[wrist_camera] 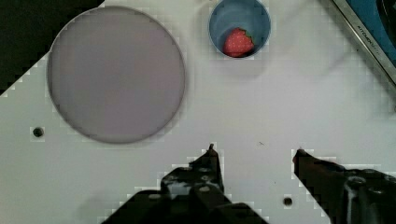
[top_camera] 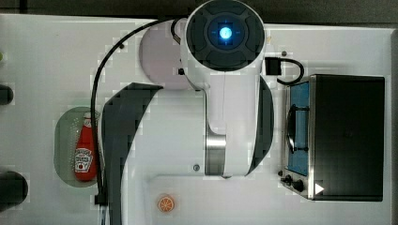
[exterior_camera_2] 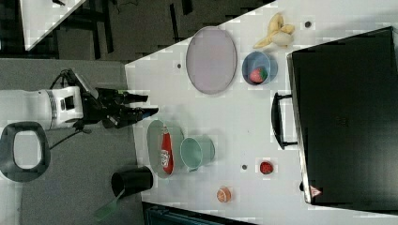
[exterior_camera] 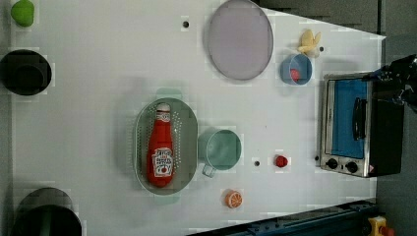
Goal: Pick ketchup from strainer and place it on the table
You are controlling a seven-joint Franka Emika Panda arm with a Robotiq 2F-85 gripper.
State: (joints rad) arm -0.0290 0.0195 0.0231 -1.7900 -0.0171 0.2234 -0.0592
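The ketchup [exterior_camera: 161,147], a red squeeze bottle with a white label, lies lengthwise in the pale green strainer [exterior_camera: 189,125] on the white table [exterior_camera: 98,73]. The top view has the ketchup [top_camera: 85,150] and strainer [top_camera: 63,140] at the top view's left. In the right view the ketchup [exterior_camera_2: 165,152] rests in the strainer [exterior_camera_2: 152,133]. My gripper [exterior_camera_2: 148,106] hovers high, apart from the bottle, just past the strainer's upper end in that picture. In the wrist view the gripper [wrist_camera: 256,151] is open, with bare table between its fingertips [wrist_camera: 212,156].
A teal cup [exterior_camera: 223,150] touches the strainer's side. A lilac plate [wrist_camera: 116,74] and a blue cup [wrist_camera: 239,28] holding a strawberry lie ahead of the fingers. A toaster oven [exterior_camera: 361,128], an orange half [exterior_camera: 233,199], a small red fruit [exterior_camera: 281,161] and black cups [exterior_camera: 24,73] stand around.
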